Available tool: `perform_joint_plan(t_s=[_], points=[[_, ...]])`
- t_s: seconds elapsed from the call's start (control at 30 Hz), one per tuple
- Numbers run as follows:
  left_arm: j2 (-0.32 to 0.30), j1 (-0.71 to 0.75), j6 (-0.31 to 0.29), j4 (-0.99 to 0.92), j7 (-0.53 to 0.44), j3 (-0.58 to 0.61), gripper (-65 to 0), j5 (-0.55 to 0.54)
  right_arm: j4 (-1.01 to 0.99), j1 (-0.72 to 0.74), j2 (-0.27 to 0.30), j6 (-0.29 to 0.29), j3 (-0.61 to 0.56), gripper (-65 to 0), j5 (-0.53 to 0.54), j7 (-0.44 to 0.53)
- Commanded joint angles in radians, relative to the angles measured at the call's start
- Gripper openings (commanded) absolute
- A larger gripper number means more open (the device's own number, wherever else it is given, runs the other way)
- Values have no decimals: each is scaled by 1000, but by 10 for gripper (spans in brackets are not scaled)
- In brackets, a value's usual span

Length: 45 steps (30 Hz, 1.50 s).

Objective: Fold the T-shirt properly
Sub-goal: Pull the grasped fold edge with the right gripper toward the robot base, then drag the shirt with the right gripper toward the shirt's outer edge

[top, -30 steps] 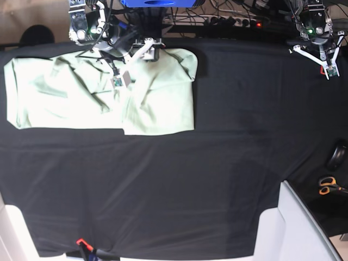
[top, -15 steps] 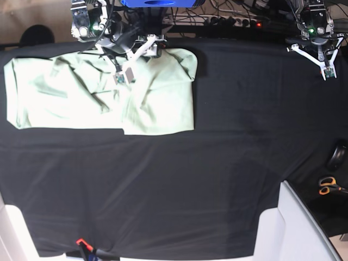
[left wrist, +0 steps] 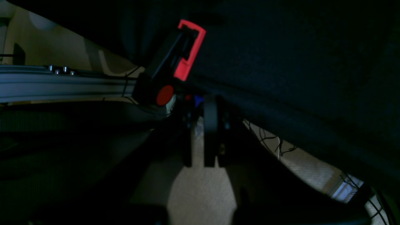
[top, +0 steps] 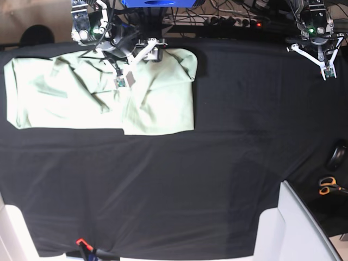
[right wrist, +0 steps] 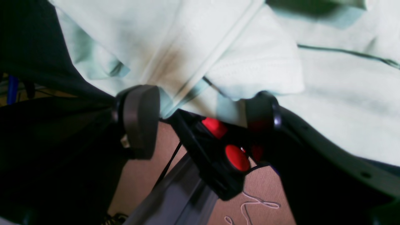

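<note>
The pale mint T-shirt lies folded into a wide band at the far left of the black table cloth. A wider folded part lies at its right end. My right gripper hangs open over the shirt's far edge. In the right wrist view its fingers stand wide apart with nothing between them. The T-shirt lies creased beyond them. My left gripper is at the far right corner, away from the shirt. It is shut and holds nothing.
Orange-handled scissors and a dark object lie off the cloth at the right. A white panel stands at the near right. Red clamps grip the table edges. Cables and a power strip run along the far edge.
Both grippers have shifted only slightly near the far edge. The T-shirt lies as before.
</note>
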Motion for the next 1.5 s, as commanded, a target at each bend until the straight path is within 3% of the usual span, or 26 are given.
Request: perform_joint_plan(t_s=[0.0, 0.3, 0.57, 0.97, 1.1, 1.27, 1.47], points=[[-14, 4, 7, 11, -15, -8, -598, 14, 20, 1, -5, 5, -25, -242, 14, 9], [-12, 4, 7, 11, -15, -8, -598, 14, 20, 14, -1, 5, -39, -266, 14, 3], [-12, 4, 7, 9, -15, -8, -598, 14, 20, 14, -1, 5, -36, -650, 14, 0], [-11, 4, 7, 9, -15, -8, -598, 14, 20, 19, 3, 4, 4, -649, 10, -26], [-11, 4, 7, 9, -15, -8, -598, 14, 47, 28, 41, 4, 7, -649, 10, -61], [-11, 4, 7, 9, -15, -8, -598, 14, 93, 27, 43, -61, 26, -649, 10, -78], [-11, 4, 7, 9, -15, -8, -598, 14, 110, 33, 75, -68, 26, -649, 10, -100]])
